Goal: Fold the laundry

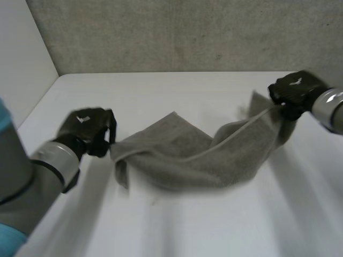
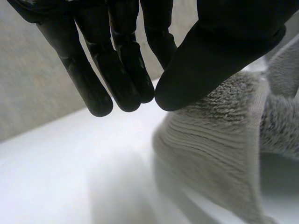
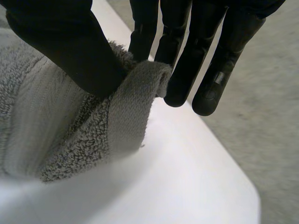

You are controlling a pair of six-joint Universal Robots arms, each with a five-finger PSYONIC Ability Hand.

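Observation:
A grey towel (image 1: 187,155) hangs bunched between both hands, its middle sagging onto the white table (image 1: 161,91). My left hand (image 1: 86,128) grips the towel's left end well above the table. In the left wrist view the thumb (image 2: 210,51) meets the fingertips (image 2: 140,88), and the towel (image 2: 219,135) hangs from under the thumb. My right hand (image 1: 295,91) holds the right end higher, near the table's far right corner. In the right wrist view the thumb (image 3: 65,46) pinches a folded towel corner (image 3: 135,88) against the fingers.
A grey wall (image 1: 187,32) runs behind the table and a white side wall (image 1: 21,53) stands at the left. Under my right hand lies the table's rounded edge (image 3: 243,186). Bare tabletop lies in front of the towel (image 1: 203,225).

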